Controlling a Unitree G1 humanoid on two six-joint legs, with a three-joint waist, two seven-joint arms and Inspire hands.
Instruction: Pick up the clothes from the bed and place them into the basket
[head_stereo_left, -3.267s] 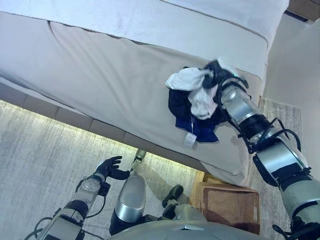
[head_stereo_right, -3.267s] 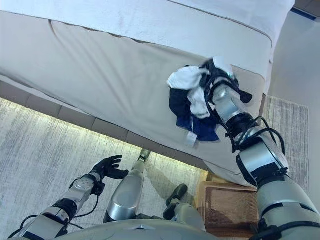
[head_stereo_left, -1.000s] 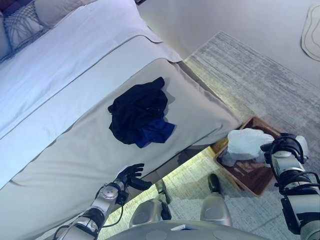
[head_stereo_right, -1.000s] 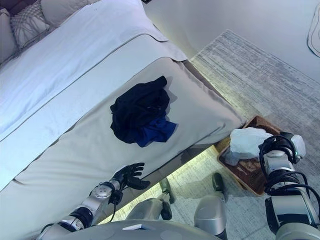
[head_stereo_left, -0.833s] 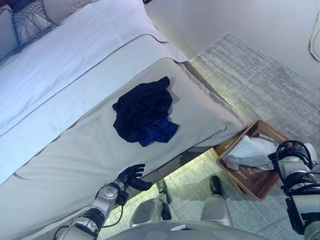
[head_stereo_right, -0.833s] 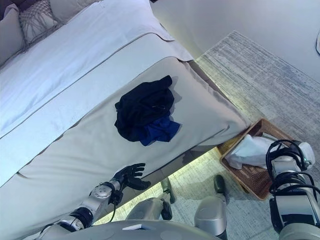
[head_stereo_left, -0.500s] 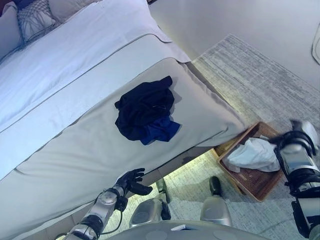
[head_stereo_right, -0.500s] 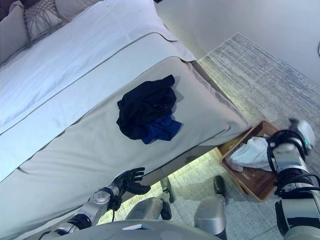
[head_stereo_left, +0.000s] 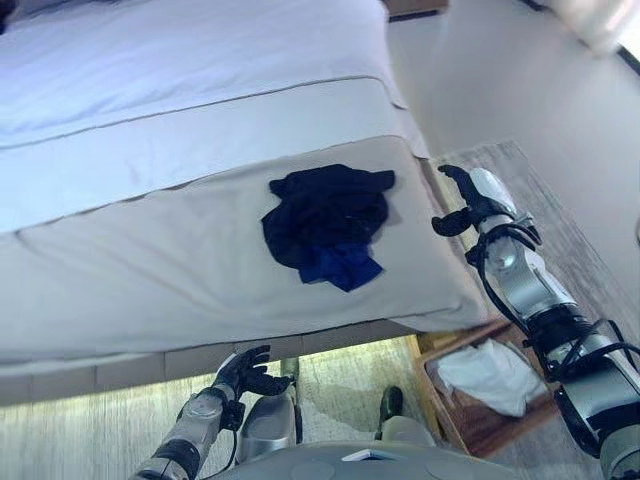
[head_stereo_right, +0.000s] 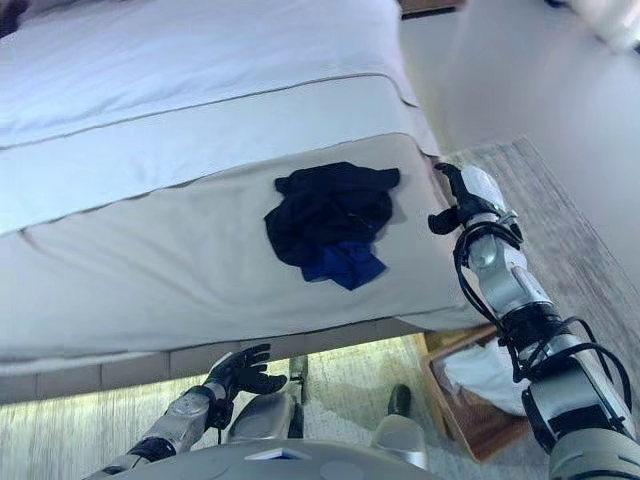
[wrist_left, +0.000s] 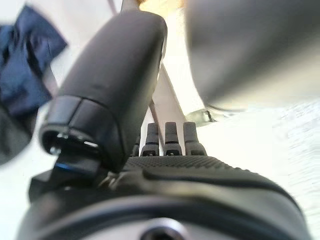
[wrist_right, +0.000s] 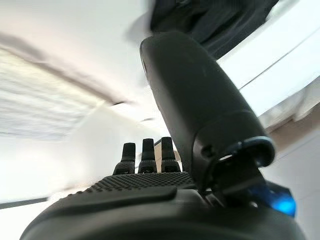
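Right hand (head_stereo_left: 466, 203) raised off basket (head_stereo_left: 452, 420), beside bed (head_stereo_left: 180, 270) edge

No legible text — none anywhere

Clothes (head_stereo_left: 327, 222) are lying on the bed (head_stereo_left: 150, 250), near its right corner at the foot. The basket (head_stereo_left: 470, 420) is sitting on the floor below that corner, with a cloth (head_stereo_left: 492, 373) lying in it. The right hand (head_stereo_left: 462, 203) is hanging beside the bed's right edge, apart from the clothes; the left hand (head_stereo_left: 245, 372) is hanging below the foot edge.
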